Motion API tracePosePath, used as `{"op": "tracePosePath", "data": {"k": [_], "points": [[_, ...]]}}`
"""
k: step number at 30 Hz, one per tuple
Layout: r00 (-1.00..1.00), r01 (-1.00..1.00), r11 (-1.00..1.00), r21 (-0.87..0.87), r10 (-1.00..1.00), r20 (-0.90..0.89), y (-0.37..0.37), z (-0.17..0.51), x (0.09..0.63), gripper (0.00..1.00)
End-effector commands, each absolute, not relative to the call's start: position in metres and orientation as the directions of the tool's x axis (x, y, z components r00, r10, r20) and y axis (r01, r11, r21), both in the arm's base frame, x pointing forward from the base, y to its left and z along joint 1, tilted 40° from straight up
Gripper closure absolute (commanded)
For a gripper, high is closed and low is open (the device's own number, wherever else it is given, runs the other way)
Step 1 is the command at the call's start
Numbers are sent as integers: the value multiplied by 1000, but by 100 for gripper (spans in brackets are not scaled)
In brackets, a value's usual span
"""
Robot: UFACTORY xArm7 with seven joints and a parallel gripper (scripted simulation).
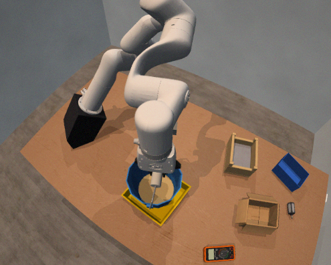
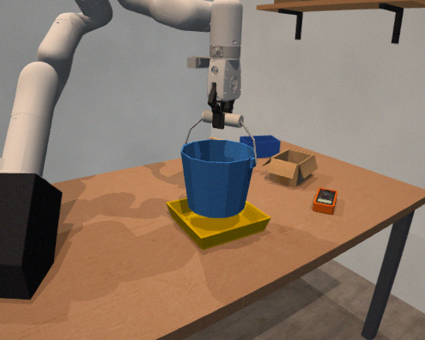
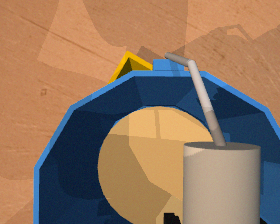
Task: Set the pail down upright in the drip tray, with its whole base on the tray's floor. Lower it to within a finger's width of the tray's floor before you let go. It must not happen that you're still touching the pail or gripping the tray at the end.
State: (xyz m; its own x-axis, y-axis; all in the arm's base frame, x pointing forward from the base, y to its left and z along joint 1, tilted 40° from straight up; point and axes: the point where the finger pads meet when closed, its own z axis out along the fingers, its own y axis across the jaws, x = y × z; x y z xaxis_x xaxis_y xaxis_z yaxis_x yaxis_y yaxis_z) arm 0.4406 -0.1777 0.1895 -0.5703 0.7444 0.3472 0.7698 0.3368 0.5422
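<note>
The blue pail hangs upright from its wire handle over the yellow drip tray. My gripper is shut on the pail handle's pale grip. The pail's base is still clearly above the tray's floor, at about the height of the rim. In the top view the pail covers most of the tray. The wrist view looks down into the pail, with the grip in front and a tray corner showing behind the rim.
A wooden crate, a blue bin, an open cardboard box, a small dark device and an orange multimeter lie to the right. The black robot base stands at the left. A shelf hangs above.
</note>
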Motion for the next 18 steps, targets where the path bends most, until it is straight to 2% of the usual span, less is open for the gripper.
{"op": "tracePosePath", "data": {"k": [1, 18], "points": [[-568, 769, 335, 544, 748, 342, -179, 189, 442, 100], [-568, 769, 335, 544, 748, 342, -168, 174, 447, 100]]}}
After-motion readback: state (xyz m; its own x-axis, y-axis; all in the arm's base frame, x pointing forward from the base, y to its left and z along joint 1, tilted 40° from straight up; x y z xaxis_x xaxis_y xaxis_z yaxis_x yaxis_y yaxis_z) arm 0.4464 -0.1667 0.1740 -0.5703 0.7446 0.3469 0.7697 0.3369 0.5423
